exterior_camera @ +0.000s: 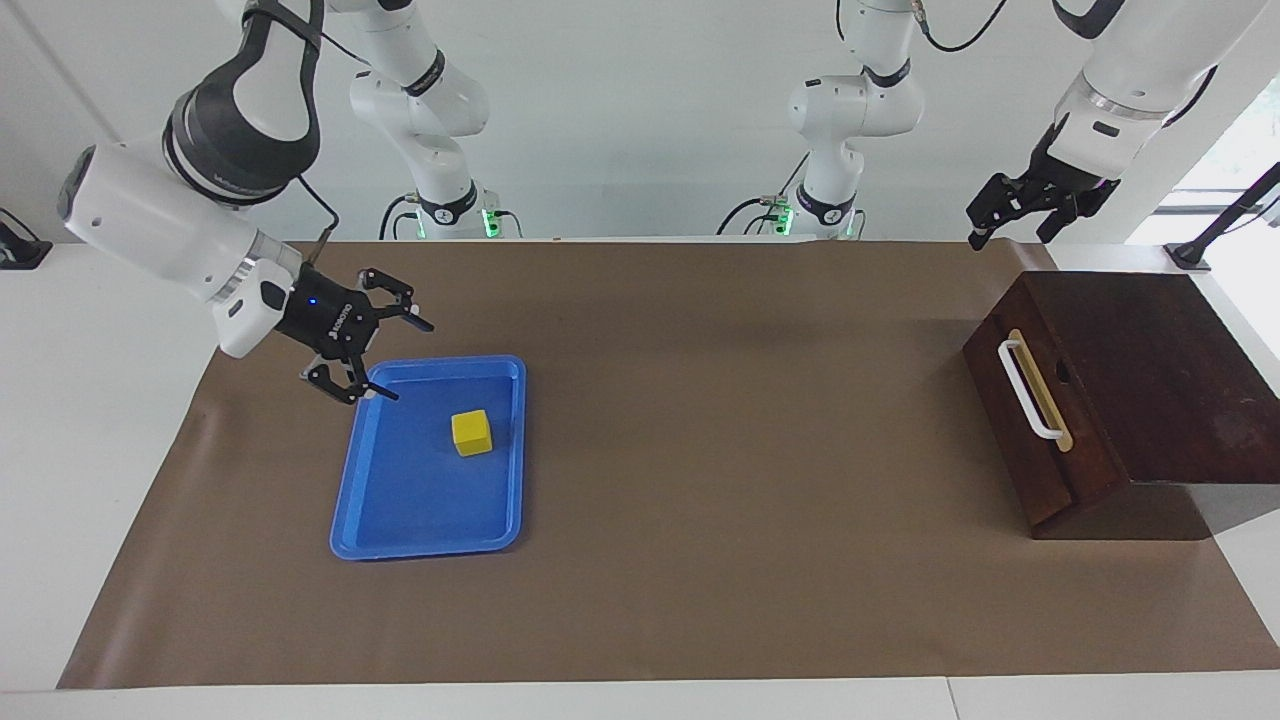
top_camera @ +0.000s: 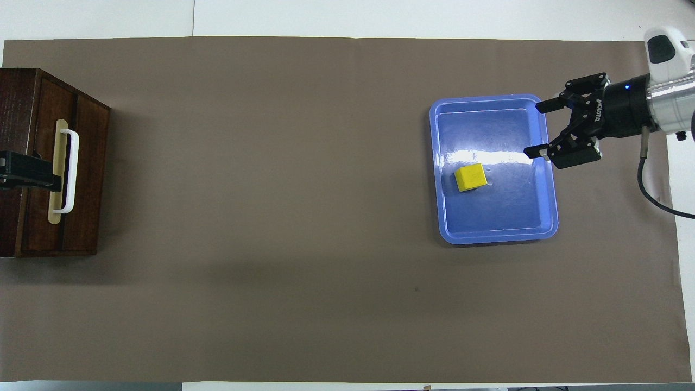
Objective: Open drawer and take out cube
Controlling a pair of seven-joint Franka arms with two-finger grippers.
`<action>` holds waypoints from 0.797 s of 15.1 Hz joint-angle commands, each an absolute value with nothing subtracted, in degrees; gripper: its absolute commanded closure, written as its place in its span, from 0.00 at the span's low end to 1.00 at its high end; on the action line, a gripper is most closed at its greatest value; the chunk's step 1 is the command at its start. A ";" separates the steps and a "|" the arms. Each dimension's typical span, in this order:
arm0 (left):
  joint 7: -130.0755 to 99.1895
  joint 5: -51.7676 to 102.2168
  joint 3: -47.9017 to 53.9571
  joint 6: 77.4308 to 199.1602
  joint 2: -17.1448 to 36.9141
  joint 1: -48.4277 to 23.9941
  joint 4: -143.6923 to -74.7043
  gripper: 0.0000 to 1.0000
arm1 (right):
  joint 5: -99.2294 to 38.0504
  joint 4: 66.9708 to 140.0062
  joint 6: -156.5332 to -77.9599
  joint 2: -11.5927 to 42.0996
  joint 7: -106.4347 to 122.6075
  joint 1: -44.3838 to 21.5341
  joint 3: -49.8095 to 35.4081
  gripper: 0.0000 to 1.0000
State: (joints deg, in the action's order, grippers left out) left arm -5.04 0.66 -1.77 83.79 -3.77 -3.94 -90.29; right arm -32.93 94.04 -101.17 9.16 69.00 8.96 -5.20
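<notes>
Nothing blocks the cube (exterior_camera: 472, 432) in the tray (exterior_camera: 430, 540); mat (exterior_camera: 740, 420) between stands open.

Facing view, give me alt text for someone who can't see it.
A yellow cube lies in a blue tray; the open right gripper hangs over the tray's corner. The drawer is shut, the open left gripper raised above it.

White lettering runs along the black body of the right gripper (exterior_camera: 398, 352), just back from its fingers; too small to read. No other text legible.

Plain white wall (exterior_camera: 640, 120), bright window (exterior_camera: 1235, 150) at one end
</notes>
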 commanded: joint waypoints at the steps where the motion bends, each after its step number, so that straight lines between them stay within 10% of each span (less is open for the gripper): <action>1: -4.22 1.67 -2.64 84.98 -4.57 -4.75 -91.58 0.00 | -24.72 93.87 -101.25 5.20 57.26 8.36 -6.15 0.00; 12: -4.13 0.62 -2.55 85.60 -3.52 -4.48 -91.41 0.00 | -3.10 90.28 -82.29 -3.69 6.14 2.57 -5.54 0.00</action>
State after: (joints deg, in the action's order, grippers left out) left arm -4.91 0.70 -1.96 84.16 -2.97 -3.98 -90.46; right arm -7.44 92.60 -86.43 -3.98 19.35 6.02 -5.85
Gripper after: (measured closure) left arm 0.000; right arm 0.000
